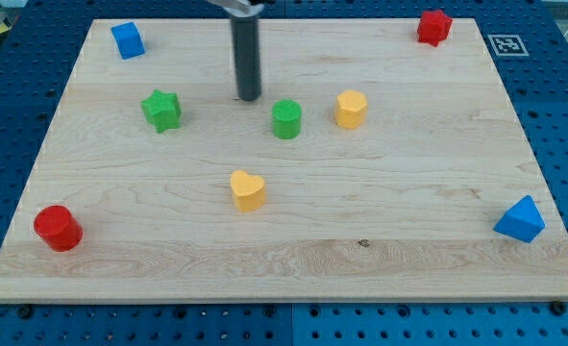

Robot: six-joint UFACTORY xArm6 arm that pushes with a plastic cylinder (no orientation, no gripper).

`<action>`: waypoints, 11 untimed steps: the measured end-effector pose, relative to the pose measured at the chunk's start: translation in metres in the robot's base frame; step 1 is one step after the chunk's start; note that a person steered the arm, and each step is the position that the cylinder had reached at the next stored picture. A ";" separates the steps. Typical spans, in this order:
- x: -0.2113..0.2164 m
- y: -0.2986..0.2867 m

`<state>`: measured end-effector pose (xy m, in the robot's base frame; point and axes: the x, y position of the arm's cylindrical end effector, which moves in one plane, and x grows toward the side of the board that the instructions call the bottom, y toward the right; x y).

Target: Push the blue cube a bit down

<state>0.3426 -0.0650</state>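
Note:
The blue cube (128,39) sits near the top left corner of the wooden board (284,259). My tip (250,98) rests on the board well to the right of and below the cube, between the green star (161,110) and the green cylinder (286,119). It touches no block.
A yellow hexagonal block (351,109) lies right of the green cylinder. A yellow heart (247,190) is near the middle. A red cylinder (58,228) is at the bottom left, a red star (434,27) at the top right, a blue triangular block (520,219) at the right edge.

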 end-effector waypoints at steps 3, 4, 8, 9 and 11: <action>-0.129 -0.070; -0.145 -0.120; -0.141 -0.179; -0.134 -0.164; -0.102 -0.159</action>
